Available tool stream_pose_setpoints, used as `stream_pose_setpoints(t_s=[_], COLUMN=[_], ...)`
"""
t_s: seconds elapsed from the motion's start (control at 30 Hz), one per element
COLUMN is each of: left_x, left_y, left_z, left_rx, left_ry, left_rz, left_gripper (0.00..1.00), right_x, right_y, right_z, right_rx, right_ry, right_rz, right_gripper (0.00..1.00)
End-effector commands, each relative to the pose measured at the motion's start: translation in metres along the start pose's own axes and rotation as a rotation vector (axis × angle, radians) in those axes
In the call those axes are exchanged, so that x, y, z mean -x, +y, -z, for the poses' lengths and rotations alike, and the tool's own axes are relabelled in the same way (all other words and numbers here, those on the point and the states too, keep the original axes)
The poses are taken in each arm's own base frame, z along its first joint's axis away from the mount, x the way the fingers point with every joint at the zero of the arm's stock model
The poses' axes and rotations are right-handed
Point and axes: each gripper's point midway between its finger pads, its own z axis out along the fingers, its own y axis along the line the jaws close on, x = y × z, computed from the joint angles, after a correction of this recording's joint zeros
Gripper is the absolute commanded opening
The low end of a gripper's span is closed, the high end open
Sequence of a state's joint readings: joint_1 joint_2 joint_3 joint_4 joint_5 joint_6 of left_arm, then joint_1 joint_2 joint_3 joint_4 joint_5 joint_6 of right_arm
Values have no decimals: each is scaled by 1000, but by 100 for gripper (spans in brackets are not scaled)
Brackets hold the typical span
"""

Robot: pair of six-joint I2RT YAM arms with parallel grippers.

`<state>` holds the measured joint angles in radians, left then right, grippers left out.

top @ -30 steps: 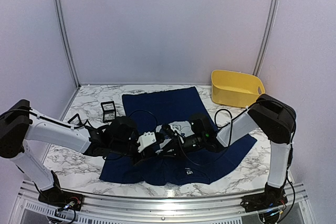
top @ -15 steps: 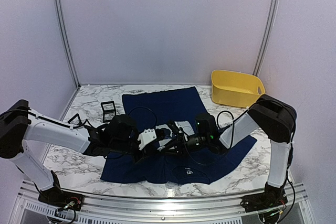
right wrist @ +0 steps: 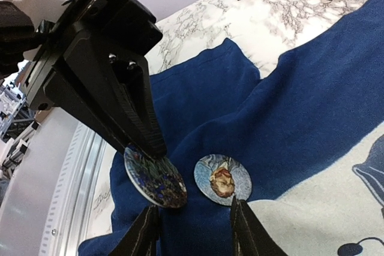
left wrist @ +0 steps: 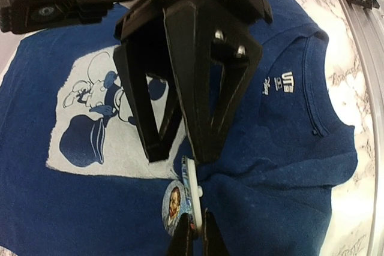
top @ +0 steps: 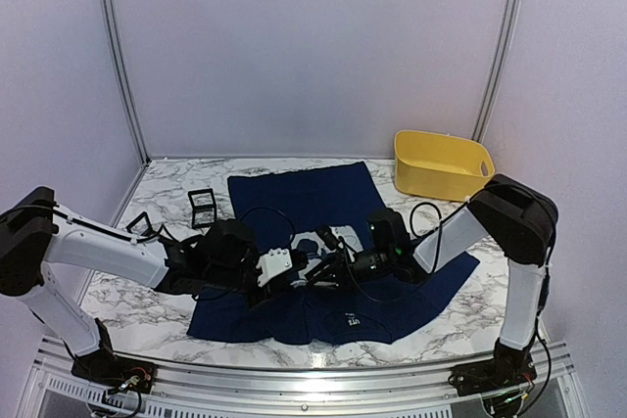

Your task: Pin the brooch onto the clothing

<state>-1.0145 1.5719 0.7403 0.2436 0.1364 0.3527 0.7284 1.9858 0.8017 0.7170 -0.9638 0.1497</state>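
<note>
The navy T-shirt (top: 323,193) lies flat on the table, its pale grey cartoon print (left wrist: 90,130) on the chest. My left gripper (left wrist: 195,238) is shut on the rim of a round brooch (left wrist: 192,187), held edge-on against a raised fold of shirt. In the right wrist view this brooch (right wrist: 155,179) shows a dark floral face under the left gripper (right wrist: 153,151). A second brooch with a portrait (right wrist: 222,179) lies flat on the shirt beside it. My right gripper (right wrist: 195,232) is open and empty, its fingers just short of the two brooches. Both grippers meet over the shirt's chest (top: 312,271).
A yellow basket (top: 441,163) stands at the back right. Two small black open frames (top: 202,205) (top: 137,224) stand left of the shirt. The white neck label (left wrist: 287,82) sits near the collar, towards the table's front rail (top: 294,379).
My right gripper has drawn back a little to the right. My left gripper has stayed about where it was, still holding the brooch.
</note>
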Motion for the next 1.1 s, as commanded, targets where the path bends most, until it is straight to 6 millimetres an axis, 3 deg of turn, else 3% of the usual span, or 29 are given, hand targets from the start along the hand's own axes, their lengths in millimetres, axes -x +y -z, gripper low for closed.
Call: stream_pose_setpoints(t_s=[0.0,0.1,0.23,0.33,0.43,0.57,0.63,0.67,0.7,0.83,0.97,1.0,1.07], left_x=[-18,-21,-22,-24,-30,-32,-30,-29,-27,-14,11,17,20], left_y=[-6,2,9,2,-17,-36,-37,-36,-35,-35,-22,-9,41], left_z=[1,-1,-1,0,-3,-4,-1,1,4,17,36,40,46], left_rx=[-2,58,164,200,158,111,116,121,126,130,158,178,287], left_ry=[63,94,142,184,211,229,235,234,232,198,87,53,18], left_rz=[-21,-54,-165,-284,-397,-448,-445,-442,-437,-400,-284,-209,44], left_gripper=[0,0,0,2,24,60,68,77,96,99,99,99,98], right_x=[14,27,51,61,66,71,75,76,77,83,87,87,82], right_y=[5,2,-24,-32,-37,-37,-37,-38,-39,-48,-85,-100,-129], right_z=[10,18,36,50,59,66,72,75,79,93,124,138,159], right_rx=[-13,-65,-256,-350,-419,-452,-488,-506,-527,-623,-821,-890,-997], right_ry=[12,0,-39,-55,-54,-42,-51,-50,-50,-55,-32,-19,15], right_rz=[81,108,115,151,185,187,190,193,195,188,96,58,-28], right_gripper=[38,38,38,39,39,41,41,42,42,42,40,37,22])
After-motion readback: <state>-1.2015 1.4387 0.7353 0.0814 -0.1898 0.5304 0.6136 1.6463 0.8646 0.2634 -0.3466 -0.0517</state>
